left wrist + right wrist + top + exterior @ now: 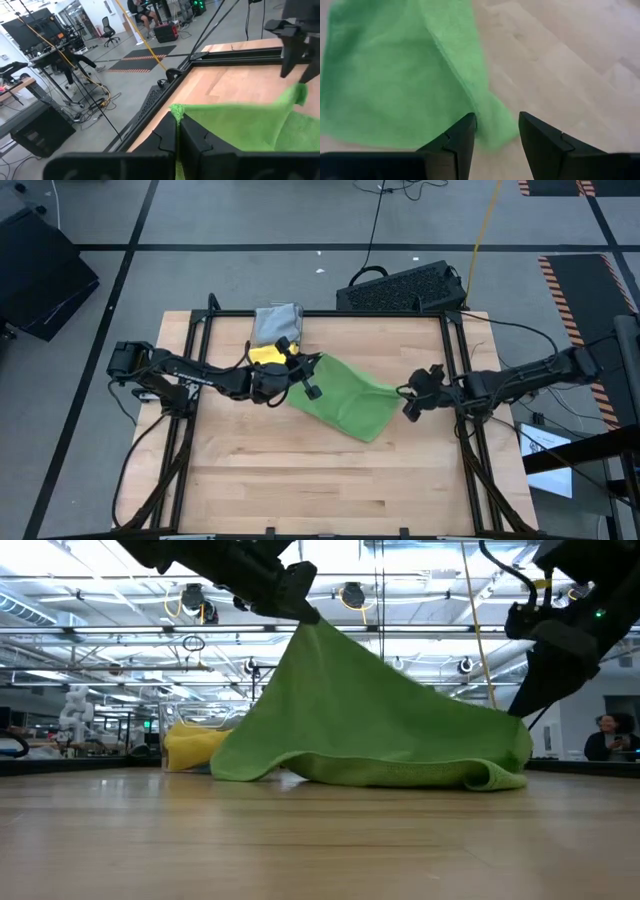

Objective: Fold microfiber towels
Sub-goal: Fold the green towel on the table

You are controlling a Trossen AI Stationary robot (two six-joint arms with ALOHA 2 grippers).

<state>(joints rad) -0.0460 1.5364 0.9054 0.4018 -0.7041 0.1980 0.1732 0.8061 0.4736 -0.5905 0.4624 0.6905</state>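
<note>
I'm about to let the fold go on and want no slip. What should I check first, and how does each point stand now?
1. Left gripper shut on the bright green microfiber towel, corner lifted: ok.
2. Right gripper holding the opposite corner: not ok, jaws open, towel edge only between them.
3. Towel's far edge resting on the wooden table: ok.
4. Yellow cloth and grey cloth clear of the fold: cannot tell.

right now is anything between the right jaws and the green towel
Nothing visible. The right gripper hangs with open jaws right at the near corner of the bright green towel, bare wood around it. The left gripper holds the opposite corner lifted.
</note>
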